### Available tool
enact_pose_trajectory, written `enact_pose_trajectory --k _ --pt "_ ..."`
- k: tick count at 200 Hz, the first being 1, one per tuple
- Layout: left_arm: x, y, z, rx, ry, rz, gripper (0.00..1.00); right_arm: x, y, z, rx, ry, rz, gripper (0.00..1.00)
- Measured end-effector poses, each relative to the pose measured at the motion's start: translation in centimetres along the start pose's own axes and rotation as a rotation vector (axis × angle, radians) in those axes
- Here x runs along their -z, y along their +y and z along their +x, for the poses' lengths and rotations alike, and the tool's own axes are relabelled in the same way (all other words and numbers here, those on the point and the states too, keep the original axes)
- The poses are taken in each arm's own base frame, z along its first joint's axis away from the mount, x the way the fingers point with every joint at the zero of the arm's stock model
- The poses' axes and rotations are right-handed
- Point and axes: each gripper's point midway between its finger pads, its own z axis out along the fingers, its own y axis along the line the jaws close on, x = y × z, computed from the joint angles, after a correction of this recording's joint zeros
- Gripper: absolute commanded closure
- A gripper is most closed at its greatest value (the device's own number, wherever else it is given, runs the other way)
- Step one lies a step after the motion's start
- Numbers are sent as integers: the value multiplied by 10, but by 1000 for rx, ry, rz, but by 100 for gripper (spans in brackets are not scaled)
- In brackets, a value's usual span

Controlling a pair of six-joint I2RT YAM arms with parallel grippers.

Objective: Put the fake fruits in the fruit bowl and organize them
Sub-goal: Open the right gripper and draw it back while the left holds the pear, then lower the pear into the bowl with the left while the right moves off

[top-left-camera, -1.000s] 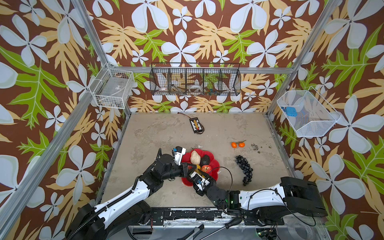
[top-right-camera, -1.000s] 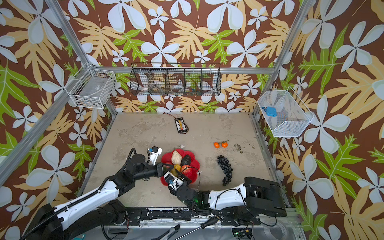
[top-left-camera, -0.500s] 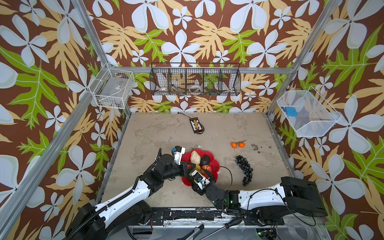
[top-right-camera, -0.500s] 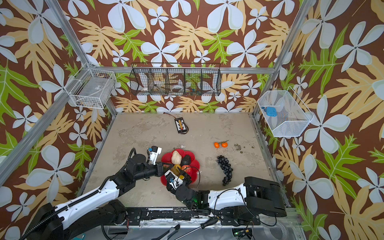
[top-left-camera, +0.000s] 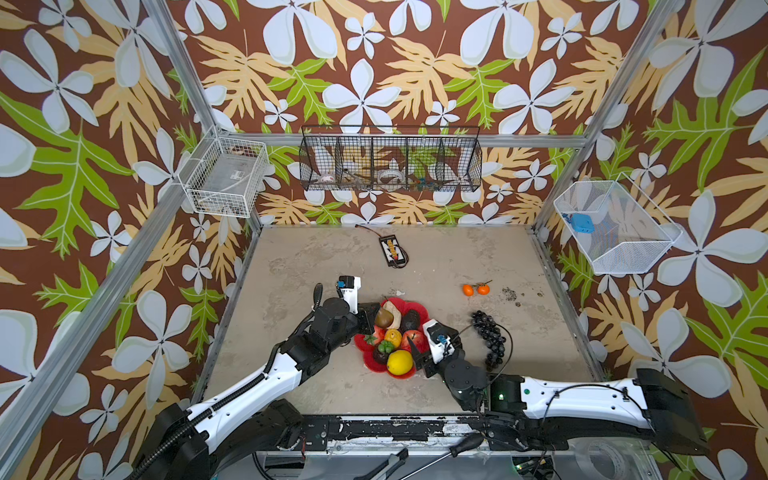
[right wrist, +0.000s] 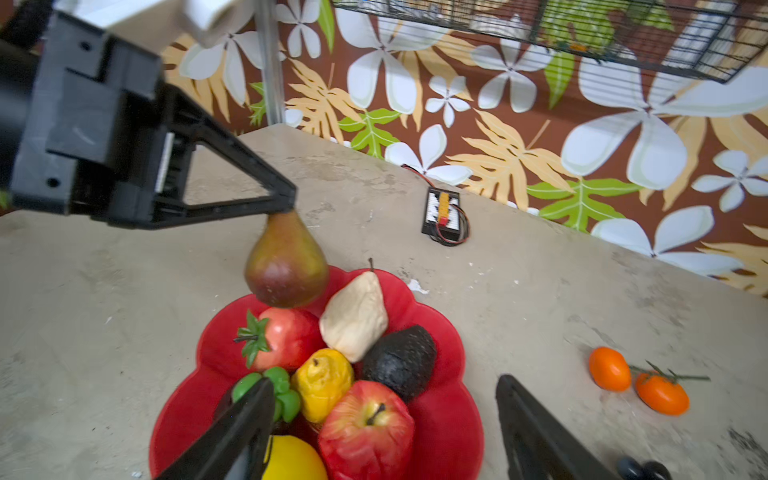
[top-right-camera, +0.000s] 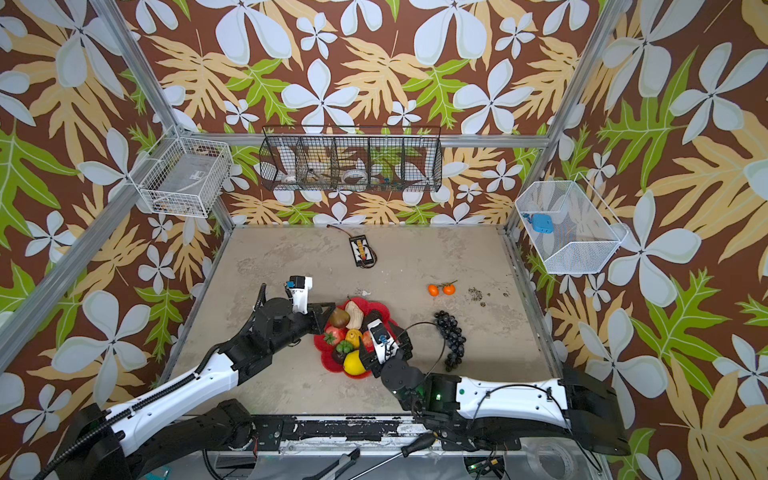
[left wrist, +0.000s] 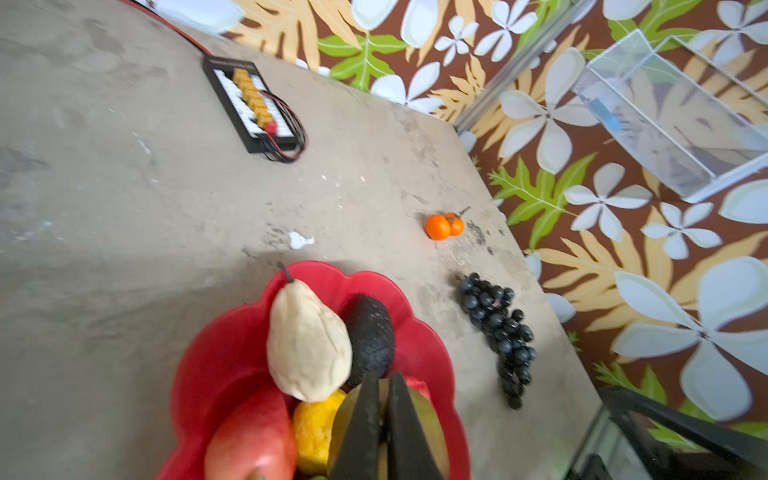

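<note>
The right gripper (right wrist: pixel 384 386) has been opened wide and is empty, the red plastic apple (right wrist: pixel 368 428) left in the scalloped red bowl (right wrist: pixel 453 332); a brown-green plastic pear (right wrist: pixel 286 266) is held pinched by the left gripper (right wrist: pixel 286 203).

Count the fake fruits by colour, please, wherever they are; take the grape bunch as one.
Red: 2, the fruit with green calyx and the apple
Yellow: 2, the small bumpy fruit and the lemon
Orange: 2, the oranges
Dark: 3, the avocado, the grape bunch, the green-capped fruit
Beige: 1, the pear-shaped piece
Brown-green: 1, the pear in the left gripper
Total: 11
</note>
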Motion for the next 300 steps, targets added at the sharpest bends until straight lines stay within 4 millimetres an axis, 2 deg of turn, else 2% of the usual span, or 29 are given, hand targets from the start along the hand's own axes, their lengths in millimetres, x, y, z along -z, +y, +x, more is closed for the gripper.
enact_pose_trajectory --k 35,83,136,163,187,238,294,300 --pt "-16 20 -5 -51 -31 -122 100 13 -22 14 -53 27 21 19" --pt "-35 36 -4 -103 -32 -219 100 22 -37 27 -90 54 39 20" --pt "-47 53 11 -127 -5 -269 100 34 -57 18 -128 23 80 21" --pt "-52 61 22 -136 14 -290 100 39 -62 14 -158 14 83 22" --pt "-55 66 28 -137 17 -296 100 39 -64 18 -148 30 90 22" --pt "-58 64 29 -123 13 -277 75 41 -69 16 -146 36 117 23" --pt "-53 60 24 -102 -3 -262 66 42 -79 14 -156 35 156 24" --pt "-52 59 23 -101 -6 -259 65 42 -81 14 -159 38 164 21"
